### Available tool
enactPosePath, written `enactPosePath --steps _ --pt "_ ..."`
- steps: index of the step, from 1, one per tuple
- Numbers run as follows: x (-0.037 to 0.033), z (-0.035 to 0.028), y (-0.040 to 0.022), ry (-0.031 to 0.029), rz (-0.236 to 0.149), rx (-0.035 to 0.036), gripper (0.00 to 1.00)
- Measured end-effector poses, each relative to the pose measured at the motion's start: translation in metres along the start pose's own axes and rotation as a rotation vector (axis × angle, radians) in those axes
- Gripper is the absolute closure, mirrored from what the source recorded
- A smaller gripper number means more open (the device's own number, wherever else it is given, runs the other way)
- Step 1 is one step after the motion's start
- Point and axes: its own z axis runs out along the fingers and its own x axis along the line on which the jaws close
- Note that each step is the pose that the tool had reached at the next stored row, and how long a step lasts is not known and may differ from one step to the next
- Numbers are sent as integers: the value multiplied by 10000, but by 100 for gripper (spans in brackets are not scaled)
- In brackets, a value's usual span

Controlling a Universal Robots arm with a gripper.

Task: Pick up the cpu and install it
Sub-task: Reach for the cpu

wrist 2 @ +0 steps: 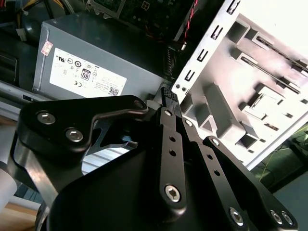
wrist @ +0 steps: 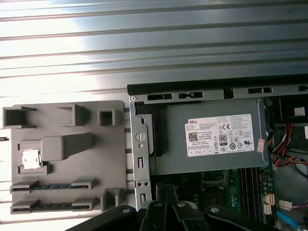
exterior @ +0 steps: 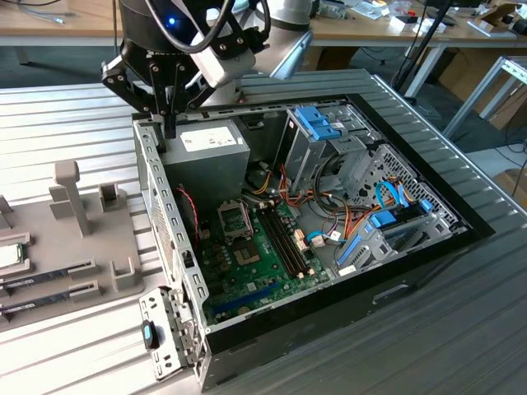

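Observation:
The cpu [wrist: 31,159], a small silvery square, lies in its recess on the grey holder tray [wrist: 67,120], to the exterior view's left of the open computer case [exterior: 177,247]. It also shows at the tray's edge as cpu [exterior: 8,255] and as cpu [wrist 2: 262,103]. My gripper [exterior: 170,130] hangs over the case's side wall beside the power supply [wrist: 211,139], fingers pointing down. The gripper [wrist 2: 168,94] is shut with nothing in it, and its tips [wrist: 166,190] sit apart from the cpu. The metal socket frame [exterior: 233,220] sits on the motherboard inside the case.
Two dark memory sticks [exterior: 45,278] lie in slots on the tray, and grey posts [exterior: 70,193] stand up from it. Cables [exterior: 280,193], blue drive brackets [exterior: 317,123] and a drive cage crowd the case's far side. Ribbed metal table [wrist: 144,43] surrounds everything.

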Motion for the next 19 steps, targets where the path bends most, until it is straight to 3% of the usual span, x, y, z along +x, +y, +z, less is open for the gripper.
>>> enactPosePath --steps 19 --pt "111 -3 -8 0 0 0 89"
